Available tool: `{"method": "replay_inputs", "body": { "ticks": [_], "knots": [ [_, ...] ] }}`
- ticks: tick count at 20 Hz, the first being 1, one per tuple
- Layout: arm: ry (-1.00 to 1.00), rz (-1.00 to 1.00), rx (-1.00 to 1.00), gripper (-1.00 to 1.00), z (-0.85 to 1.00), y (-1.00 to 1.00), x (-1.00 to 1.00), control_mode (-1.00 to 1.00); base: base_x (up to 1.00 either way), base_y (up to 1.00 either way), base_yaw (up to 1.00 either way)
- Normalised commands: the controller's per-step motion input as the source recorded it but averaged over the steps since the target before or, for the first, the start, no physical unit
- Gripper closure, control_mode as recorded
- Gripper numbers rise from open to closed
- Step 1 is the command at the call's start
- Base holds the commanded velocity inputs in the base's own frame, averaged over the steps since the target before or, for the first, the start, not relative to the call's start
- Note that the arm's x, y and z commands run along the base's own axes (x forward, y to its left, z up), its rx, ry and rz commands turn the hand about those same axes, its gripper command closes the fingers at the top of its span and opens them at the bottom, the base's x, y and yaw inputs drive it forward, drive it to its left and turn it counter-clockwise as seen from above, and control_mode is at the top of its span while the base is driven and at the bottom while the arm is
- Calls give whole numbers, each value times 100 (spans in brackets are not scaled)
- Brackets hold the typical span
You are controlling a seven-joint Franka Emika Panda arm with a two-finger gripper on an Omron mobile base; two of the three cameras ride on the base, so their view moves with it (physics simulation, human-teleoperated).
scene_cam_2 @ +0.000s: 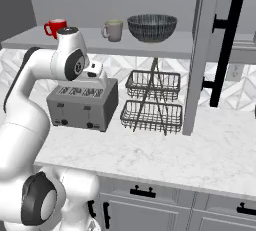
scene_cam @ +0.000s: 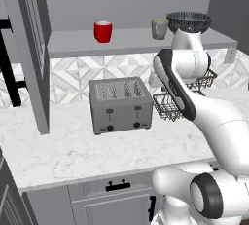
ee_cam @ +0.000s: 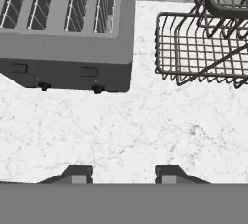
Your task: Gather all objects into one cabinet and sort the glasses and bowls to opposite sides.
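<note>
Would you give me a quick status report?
Gripper open, empty, above counter. Red cup, mug, grey bowl on shelf. Toaster, wire baskets nearby.

Marble counter (scene_cam: 73,146) (toaster (scene_cam: 120,105), baskets (scene_cam_2: 151,102))

- White marbled tabletop (scene_cam: 73,146) runs along a wall tiled in a pale diamond pattern (scene_cam: 73,75).
- Plain grey wall above.
- Grey drawers with black handles (scene_cam_2: 142,191) below the tabletop.
- Light even, shadows soft.
</note>
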Motion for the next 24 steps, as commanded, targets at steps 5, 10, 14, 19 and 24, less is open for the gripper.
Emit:
{"method": "replay_inputs", "body": {
  "ticks": [5,10,14,19,24],
  "knots": [
    [0,0,0,-100,0,0,0,100,-23,0,-1],
    [0,0,0,-100,0,0,0,100,-95,0,-1],
    [0,0,0,-100,0,0,0,100,-90,0,-8],
    [0,0,0,-100,0,0,0,100,-69,0,-16],
    [0,0,0,-100,0,0,0,100,-81,0,-17]
  ]
}}
